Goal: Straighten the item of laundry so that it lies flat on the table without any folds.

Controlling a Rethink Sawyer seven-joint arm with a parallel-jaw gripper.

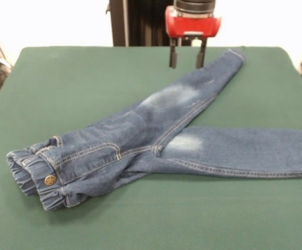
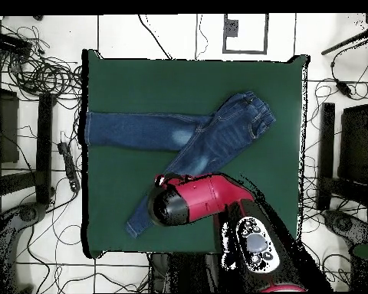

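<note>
Jeans [image 1: 156, 138] lie on the green table [image 1: 77, 78], the two legs splayed apart in a wide V rather than side by side. In the front view the waistband [image 1: 36, 177] sits near the left front, bunched by its elastic, with the brass button [image 1: 49, 180] facing up. One leg runs up toward the far edge under the gripper [image 1: 188, 52]; the other runs off the right side of the frame.

Gripper hangs above the far leg, clear of the cloth. Its two dark fingers [image 1: 173, 56] stand apart with a moderate gap and hold nothing.

Handling, my judgement: denim is soft but fairly thick, light enough for one gripper, and it will drag on the felt-like cover rather than slide freely. Seams and hems are the firmest places to pinch. The cuff [image 1: 236, 53] of the far leg, or the gathered waistband, looks the best hold; a pinch in mid-leg would likely just lift a tent of fabric.

View differences: the front view shows the finger gap, the button and the stitching. The overhead view hides the fingers under the red arm [image 2: 206, 200], but shows the whole layout, including the second leg reaching the table's edge [image 2: 86, 130], which the front view cuts off.
</note>
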